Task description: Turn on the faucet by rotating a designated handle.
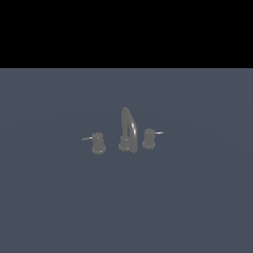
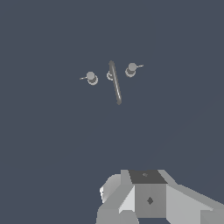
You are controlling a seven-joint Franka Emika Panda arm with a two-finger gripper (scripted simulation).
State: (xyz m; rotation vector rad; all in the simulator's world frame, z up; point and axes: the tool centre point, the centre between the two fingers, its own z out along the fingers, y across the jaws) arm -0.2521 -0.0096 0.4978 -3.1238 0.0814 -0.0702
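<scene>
So the jaws themselves never really showed up. The wrist view only caught some blocky white and grey housing of the gripper along one edge of the picture, no fingertips, so I honestly couldn't tell if it was open or closed or how wide. It clearly had nothing in it though, since the whole faucet set sat well away from it across bare floor.

The faucet stood out in the middle of the flat grey-blue floor, a small dull-grey thing with a tall narrow arched spout in the centre and a stubby knob on each side. In the exterior view the robot arm wasn't visible at all.

The handle was the knob on the exterior view's left, a bit darker than the other one, with its thin pale rod lever sticking out sideways away from the spout. The twin knob sat on the exterior view's right, paler, its own little lever pointing outward the opposite way. Both knobs stood just beside the spout base, not touching it.

From the wrist camera you looked down on the lot, with the handle and twin knob either side of the spout, which read as a long thin bar.
</scene>
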